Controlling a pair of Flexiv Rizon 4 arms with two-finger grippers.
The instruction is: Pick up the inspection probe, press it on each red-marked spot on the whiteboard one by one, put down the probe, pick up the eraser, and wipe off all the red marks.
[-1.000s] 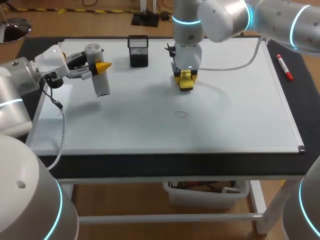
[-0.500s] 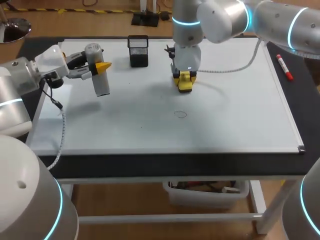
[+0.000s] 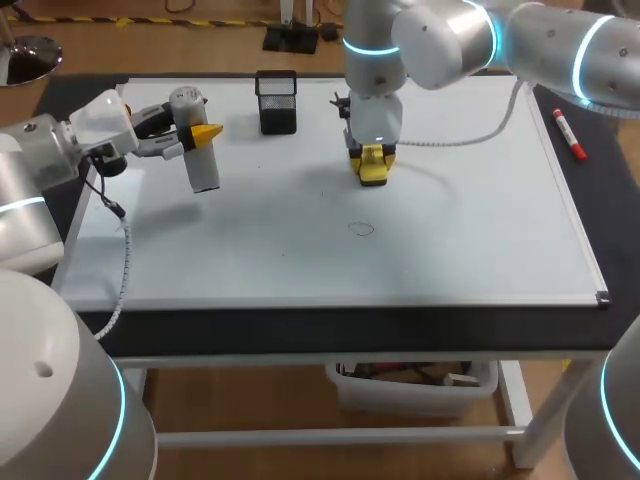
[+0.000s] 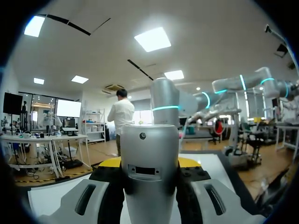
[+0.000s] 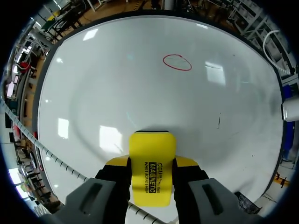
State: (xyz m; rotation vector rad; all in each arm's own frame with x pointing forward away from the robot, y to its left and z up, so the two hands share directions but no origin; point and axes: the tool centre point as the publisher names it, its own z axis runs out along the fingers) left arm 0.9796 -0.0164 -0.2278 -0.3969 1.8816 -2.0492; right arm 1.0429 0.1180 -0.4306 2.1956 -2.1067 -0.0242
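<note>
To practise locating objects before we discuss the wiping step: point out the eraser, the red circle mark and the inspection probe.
eraser [image 5: 152, 170]: right wrist view, its yellow labelled face.
red circle mark [image 5: 177, 62]: right wrist view, middle of the ring.
inspection probe [image 3: 204, 168]: head view, lower silver body.

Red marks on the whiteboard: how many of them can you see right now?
1. A red circle sits near the middle of the whiteboard, a little ahead of the yellow eraser held in the right gripper. Others could be hidden under the eraser.
</note>
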